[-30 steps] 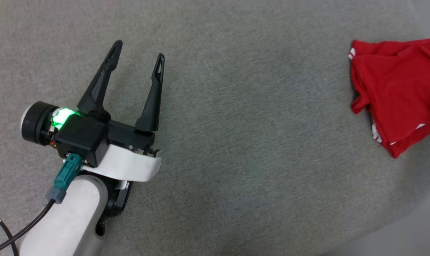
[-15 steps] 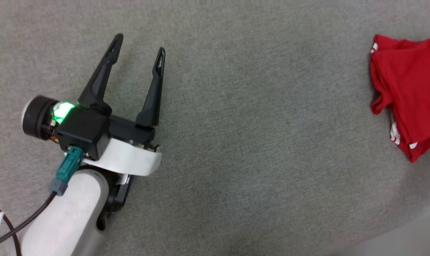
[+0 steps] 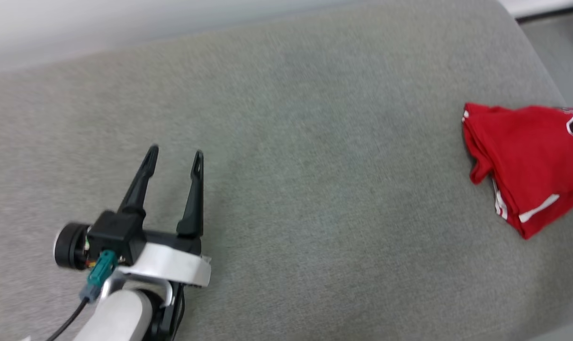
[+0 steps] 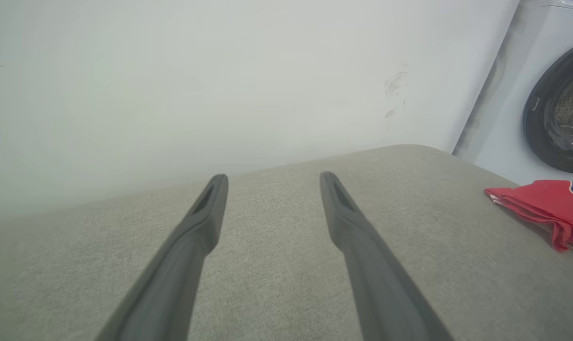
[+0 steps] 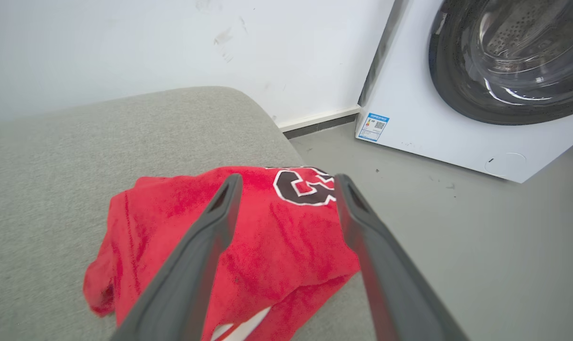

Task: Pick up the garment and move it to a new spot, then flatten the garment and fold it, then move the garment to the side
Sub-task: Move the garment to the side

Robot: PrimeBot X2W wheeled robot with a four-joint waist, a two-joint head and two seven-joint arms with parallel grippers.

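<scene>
My right hand (image 5: 286, 180) is spread over the bright red soft jersey (image 3: 523, 161) at the right of the grey fabric counter (image 3: 315, 189). My left hand (image 3: 175, 151) is spread too.

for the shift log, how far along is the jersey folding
Looks nearly finished: the bright red fabric jersey lies in a loose folded bundle at the right end of the grey upholstered cushion, held by nothing. The right gripper hangs open above it; the left gripper is open over the cushion. Left, perhaps: tidying the rumpled fold.
</scene>
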